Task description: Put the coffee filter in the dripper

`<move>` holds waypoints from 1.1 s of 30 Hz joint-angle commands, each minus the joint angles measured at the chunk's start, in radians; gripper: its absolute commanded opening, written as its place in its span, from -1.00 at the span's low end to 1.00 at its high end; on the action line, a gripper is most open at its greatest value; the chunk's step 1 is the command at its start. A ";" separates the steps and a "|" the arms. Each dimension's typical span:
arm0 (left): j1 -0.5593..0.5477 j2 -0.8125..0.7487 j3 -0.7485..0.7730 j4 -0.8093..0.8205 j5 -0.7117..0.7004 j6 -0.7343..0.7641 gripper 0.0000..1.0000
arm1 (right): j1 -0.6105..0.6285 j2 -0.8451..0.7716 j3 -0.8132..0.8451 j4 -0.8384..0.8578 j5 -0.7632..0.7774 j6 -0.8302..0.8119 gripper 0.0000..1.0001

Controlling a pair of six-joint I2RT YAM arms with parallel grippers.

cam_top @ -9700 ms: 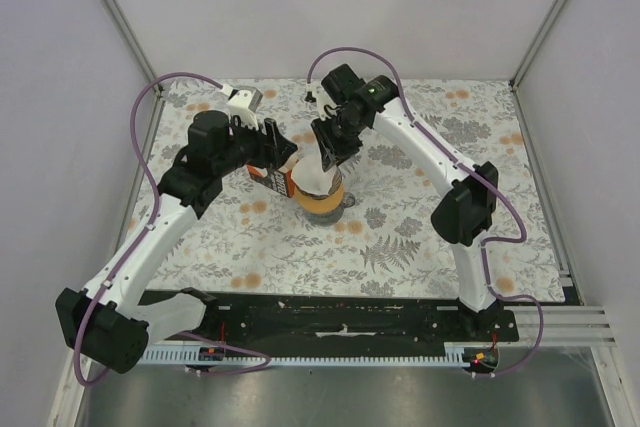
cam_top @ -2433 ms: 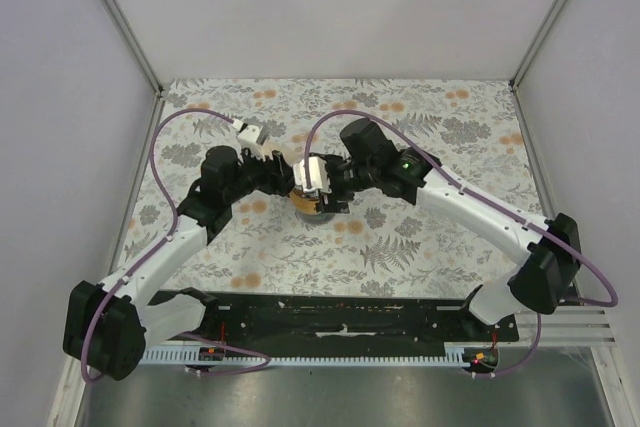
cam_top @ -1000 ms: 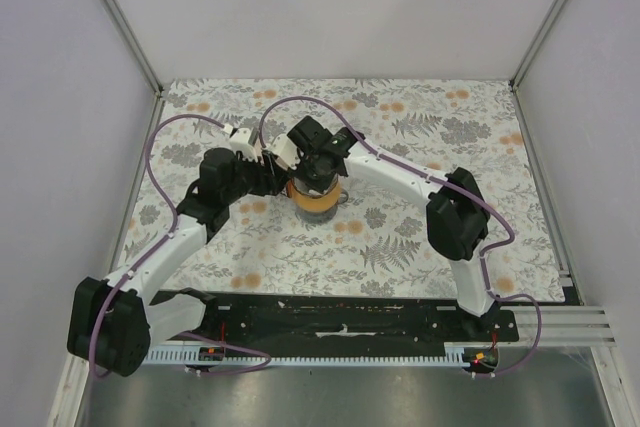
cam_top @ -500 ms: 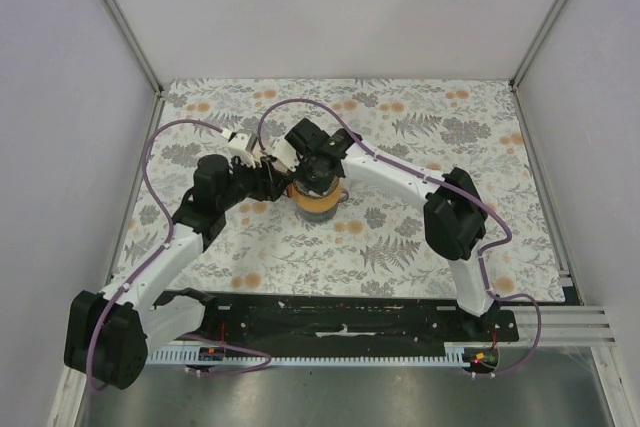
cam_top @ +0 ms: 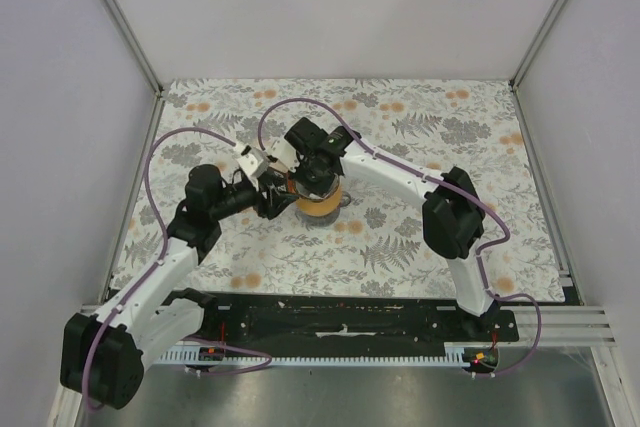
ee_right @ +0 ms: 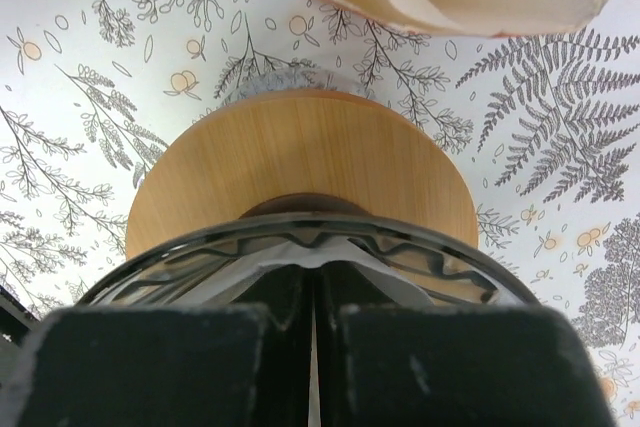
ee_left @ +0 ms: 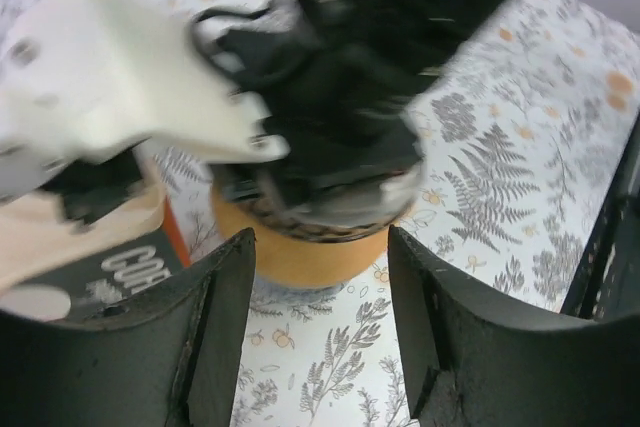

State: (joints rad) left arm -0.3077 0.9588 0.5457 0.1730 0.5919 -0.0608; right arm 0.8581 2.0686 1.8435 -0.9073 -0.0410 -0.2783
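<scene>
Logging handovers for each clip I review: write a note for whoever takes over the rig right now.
Left gripper: open, empty, facing the dripper from the side.
Right gripper: shut, tips down inside the dripper; whether it pinches paper cannot be seen.
Coffee filter: in the dripper, against the ribbed wall.
The dripper stands upright on the table, with the orange carton beside it.
Done: the filter is in.
Left: probably release if needed, lift the right gripper clear, check the seating.
</scene>
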 commanded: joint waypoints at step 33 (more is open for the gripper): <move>-0.074 0.107 0.148 -0.417 0.301 1.317 -0.28 | -0.014 0.010 0.060 -0.005 -0.080 0.008 -1.00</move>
State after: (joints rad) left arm -0.3759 1.0607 0.6689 -0.2131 0.9108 1.1847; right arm 0.8505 2.0827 1.8851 -0.9112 -0.0948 -0.2722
